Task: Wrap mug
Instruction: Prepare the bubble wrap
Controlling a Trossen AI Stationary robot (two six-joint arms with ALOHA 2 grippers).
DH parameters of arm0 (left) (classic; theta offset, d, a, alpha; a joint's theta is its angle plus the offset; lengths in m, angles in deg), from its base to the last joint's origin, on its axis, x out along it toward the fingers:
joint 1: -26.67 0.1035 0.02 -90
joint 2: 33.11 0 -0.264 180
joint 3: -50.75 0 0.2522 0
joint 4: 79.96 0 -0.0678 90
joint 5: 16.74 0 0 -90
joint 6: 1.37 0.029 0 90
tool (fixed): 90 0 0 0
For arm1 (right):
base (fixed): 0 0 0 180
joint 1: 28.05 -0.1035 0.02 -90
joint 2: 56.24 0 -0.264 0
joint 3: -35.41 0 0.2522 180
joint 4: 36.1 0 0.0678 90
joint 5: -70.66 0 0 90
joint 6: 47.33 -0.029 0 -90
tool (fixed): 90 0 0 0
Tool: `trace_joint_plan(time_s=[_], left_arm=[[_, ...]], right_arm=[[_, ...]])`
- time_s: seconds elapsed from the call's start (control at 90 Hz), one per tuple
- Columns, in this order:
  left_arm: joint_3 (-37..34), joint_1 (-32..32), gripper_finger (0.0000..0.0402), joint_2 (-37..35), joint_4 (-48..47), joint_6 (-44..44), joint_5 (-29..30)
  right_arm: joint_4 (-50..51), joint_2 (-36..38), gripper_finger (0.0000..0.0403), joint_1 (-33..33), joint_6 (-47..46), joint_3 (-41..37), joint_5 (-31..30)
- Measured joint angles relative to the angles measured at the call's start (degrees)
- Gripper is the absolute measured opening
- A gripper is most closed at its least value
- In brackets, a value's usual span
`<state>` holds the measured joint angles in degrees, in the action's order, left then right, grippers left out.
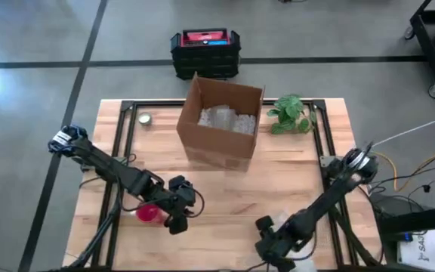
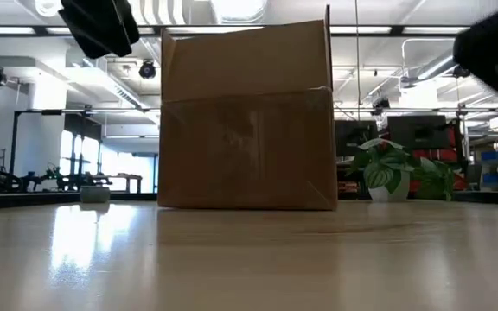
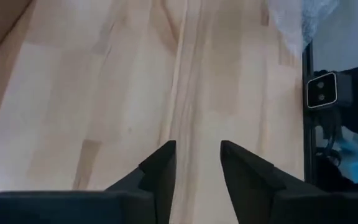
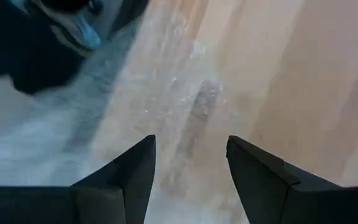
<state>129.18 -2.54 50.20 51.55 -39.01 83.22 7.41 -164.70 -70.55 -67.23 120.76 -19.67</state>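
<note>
Behind the cardboard box (image 1: 221,125), no label reads legibly.

Open cardboard box (image 1: 221,125) stands at upper centre of the wooden table (image 1: 293,177) in the high view, flaps raised. Small potted plant (image 1: 290,115) sits just right of the box, near the table's far edge. Small round greenish item (image 1: 145,118) lies at the table's upper left, apart from the box; identity unclear. Black crate with red top (image 1: 205,51) rests on the grey floor beyond the table. Low view shows the box centre frame, plant to its right.
</note>
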Motion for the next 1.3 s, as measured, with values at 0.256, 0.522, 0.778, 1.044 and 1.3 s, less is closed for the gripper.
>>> trace_joint_plan(time_s=[0.256, 0.522, 0.778, 1.044, 1.3], left_arm=[[0.0, 0.0, 0.0092, 0.0, 3.5, 0.9, 0.0], [0.0, 0.0, 0.0083, 0.0, 5.5, 3.0, 0.3], [0.0, 0.0, 0.0076, 0.0, 6.3, 3.1, 0.8], [0.1, -0.2, 0.0075, -1.8, 6.4, 3.8, 1.1], [0.5, -0.2, 0.0075, -5.4, 6.5, 5.6, 3.3]], right_arm=[[1.7, -4.0, 0.0135, 2.4, 0.4, 2.5, 1.8], [3.6, -5.7, 0.0017, 3.3, 3.2, 2.6, 1.3], [8.3, 0.4, 0.0001, 6.9, 9.0, 5.0, 1.2], [8.8, 10.1, 0.0, 13.3, 18.7, 10.7, -4.3], [5.4, 16.0, 0.0, 20.2, 32.0, 18.3, -7.2]])
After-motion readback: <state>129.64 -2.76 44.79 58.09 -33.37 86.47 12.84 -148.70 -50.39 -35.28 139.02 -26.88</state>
